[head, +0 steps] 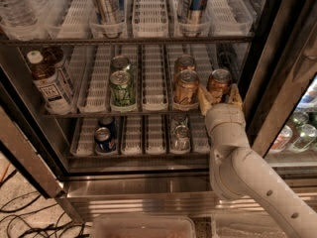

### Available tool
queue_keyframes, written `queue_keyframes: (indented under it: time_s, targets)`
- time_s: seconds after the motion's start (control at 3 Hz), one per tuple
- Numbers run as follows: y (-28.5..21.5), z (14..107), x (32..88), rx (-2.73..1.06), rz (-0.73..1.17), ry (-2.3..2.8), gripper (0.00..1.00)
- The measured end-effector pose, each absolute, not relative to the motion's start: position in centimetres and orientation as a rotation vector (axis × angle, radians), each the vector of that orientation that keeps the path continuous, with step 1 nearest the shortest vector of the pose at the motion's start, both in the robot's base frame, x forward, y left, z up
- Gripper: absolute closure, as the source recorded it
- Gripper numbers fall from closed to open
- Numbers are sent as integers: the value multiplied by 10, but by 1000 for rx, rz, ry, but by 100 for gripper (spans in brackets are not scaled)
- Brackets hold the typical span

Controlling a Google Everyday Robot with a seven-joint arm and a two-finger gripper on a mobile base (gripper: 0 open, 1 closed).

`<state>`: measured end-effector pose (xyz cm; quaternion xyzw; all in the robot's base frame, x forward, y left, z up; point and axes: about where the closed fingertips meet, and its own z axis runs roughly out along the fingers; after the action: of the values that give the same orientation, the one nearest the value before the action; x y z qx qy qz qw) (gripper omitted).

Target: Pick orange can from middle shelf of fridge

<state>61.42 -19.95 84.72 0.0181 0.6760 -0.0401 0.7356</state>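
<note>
Three orange cans stand on the middle shelf [148, 112] of the fridge [277, 58]: one at the right front [219, 83], one left of it [186, 87], and one behind that [184, 63]. My gripper [220, 99] is at the shelf's front right edge. Its tan fingers [205, 102] are spread on either side of the lower part of the right front can, and I cannot tell whether they touch it. The can stands upright on the shelf. My white arm [242, 167] rises from the lower right.
Two green cans [122, 87] stand in a lane to the left, and brown tea bottles [49, 81] at the far left. Tall slim cans [106, 4] stand in two lanes of the rack above. Blue [104, 137] and silver cans [181, 135] sit below. The dark door frame [270, 83] is close on the right.
</note>
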Motion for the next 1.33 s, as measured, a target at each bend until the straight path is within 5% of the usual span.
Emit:
queue_keyframes:
  time_s: [0.67, 1.33]
  targets:
    - [-199, 841, 627, 62, -105, 1463, 28]
    - [-199, 841, 627, 62, -105, 1463, 70]
